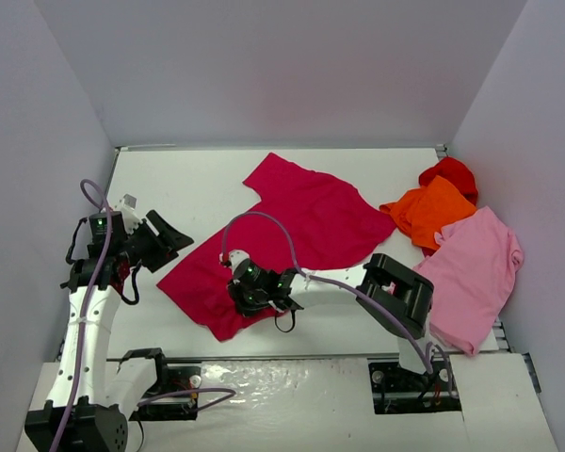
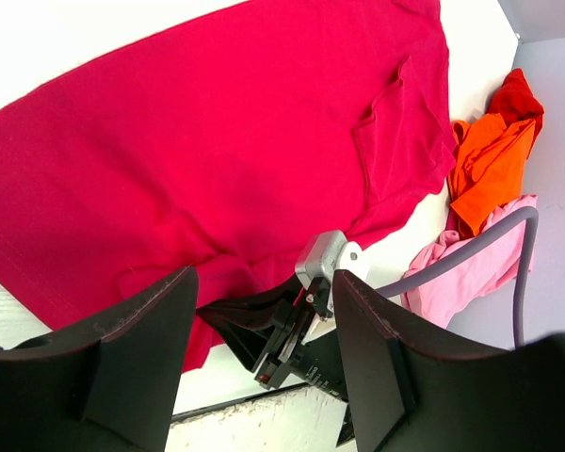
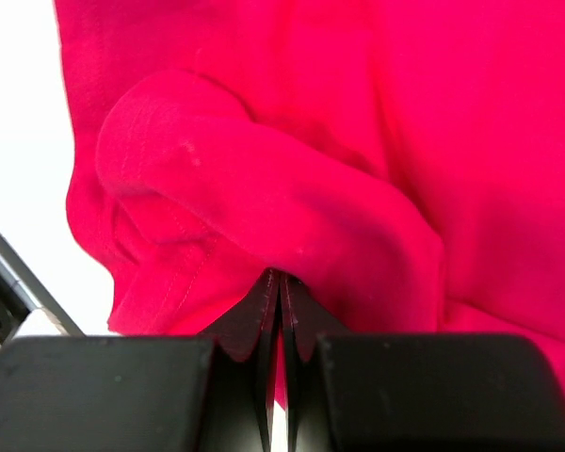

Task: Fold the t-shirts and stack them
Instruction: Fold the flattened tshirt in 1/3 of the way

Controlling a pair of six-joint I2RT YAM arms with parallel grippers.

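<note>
The large crimson t-shirt (image 1: 301,221) lies spread across the middle of the table, its near corner bunched up. My right gripper (image 1: 237,290) is down at that near hem, and the right wrist view shows its jaws shut on a fold of the crimson cloth (image 3: 358,141) at the tips (image 3: 281,279). My left gripper (image 1: 172,238) hovers open above the shirt's left edge. In the left wrist view the crimson shirt (image 2: 217,141) fills much of the frame, with my right gripper seen between the open fingers (image 2: 264,348). At the right lie the orange t-shirt (image 1: 433,212), the bright red one (image 1: 450,172) and the light pink one (image 1: 471,273).
Grey walls enclose the white table (image 1: 188,179) on three sides. The right arm's wrist (image 1: 400,292) and its grey cable (image 1: 264,221) reach over the crimson shirt. The three crumpled shirts crowd the right edge, the pink one hanging over it.
</note>
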